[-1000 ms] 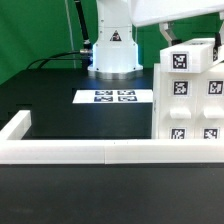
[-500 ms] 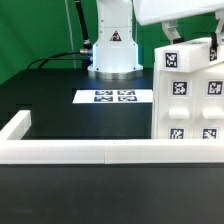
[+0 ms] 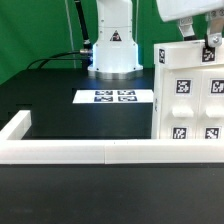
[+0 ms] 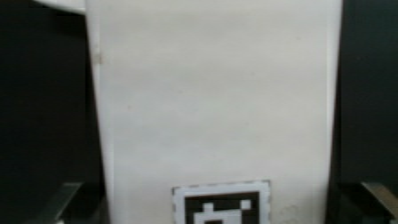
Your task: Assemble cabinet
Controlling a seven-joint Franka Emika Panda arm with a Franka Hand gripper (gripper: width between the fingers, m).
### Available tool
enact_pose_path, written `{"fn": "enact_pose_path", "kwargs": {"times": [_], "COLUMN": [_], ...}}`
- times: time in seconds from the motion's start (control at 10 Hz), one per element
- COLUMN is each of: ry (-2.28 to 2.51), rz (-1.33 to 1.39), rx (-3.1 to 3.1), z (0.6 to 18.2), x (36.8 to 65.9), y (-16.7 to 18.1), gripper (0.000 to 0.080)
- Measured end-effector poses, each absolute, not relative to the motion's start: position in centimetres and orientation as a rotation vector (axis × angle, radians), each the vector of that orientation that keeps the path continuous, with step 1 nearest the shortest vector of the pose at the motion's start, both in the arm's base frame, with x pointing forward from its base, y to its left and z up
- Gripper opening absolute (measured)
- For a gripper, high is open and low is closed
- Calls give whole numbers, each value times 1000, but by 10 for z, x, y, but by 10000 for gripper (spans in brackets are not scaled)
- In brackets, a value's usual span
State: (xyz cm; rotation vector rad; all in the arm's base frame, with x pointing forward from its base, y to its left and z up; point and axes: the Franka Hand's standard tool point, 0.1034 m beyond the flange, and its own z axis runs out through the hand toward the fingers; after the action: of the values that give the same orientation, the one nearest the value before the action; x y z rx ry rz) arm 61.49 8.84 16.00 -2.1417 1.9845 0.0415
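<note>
Cabinet [image 3: 190,95]: white, boxy, tag-marked

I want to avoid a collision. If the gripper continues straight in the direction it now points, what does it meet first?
Most likely the white boxy tagged cabinet: in the wrist view its white panel fills the space directly ahead between the dark fingertips. How near it is cannot be judged from these pictures.

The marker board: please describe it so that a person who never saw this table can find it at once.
Start from the robot's white base at the back of the black table. Directly in front of it a thin white sheet lies flat: this is the marker board. Unlike the tall cabinet at the exterior view's right, it lies flat and its tags form one small cluster.
</note>
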Motion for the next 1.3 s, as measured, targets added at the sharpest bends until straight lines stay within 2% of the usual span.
{"fn": "enact_pose_path", "kwargs": {"times": [0.7, 1.3], "ry": [2471, 2483], "rz": [150, 184], "rx": [-1510, -1436], "z": [162, 162], "x": [619, 620], "y": [84, 85], "gripper": [558, 558]}}
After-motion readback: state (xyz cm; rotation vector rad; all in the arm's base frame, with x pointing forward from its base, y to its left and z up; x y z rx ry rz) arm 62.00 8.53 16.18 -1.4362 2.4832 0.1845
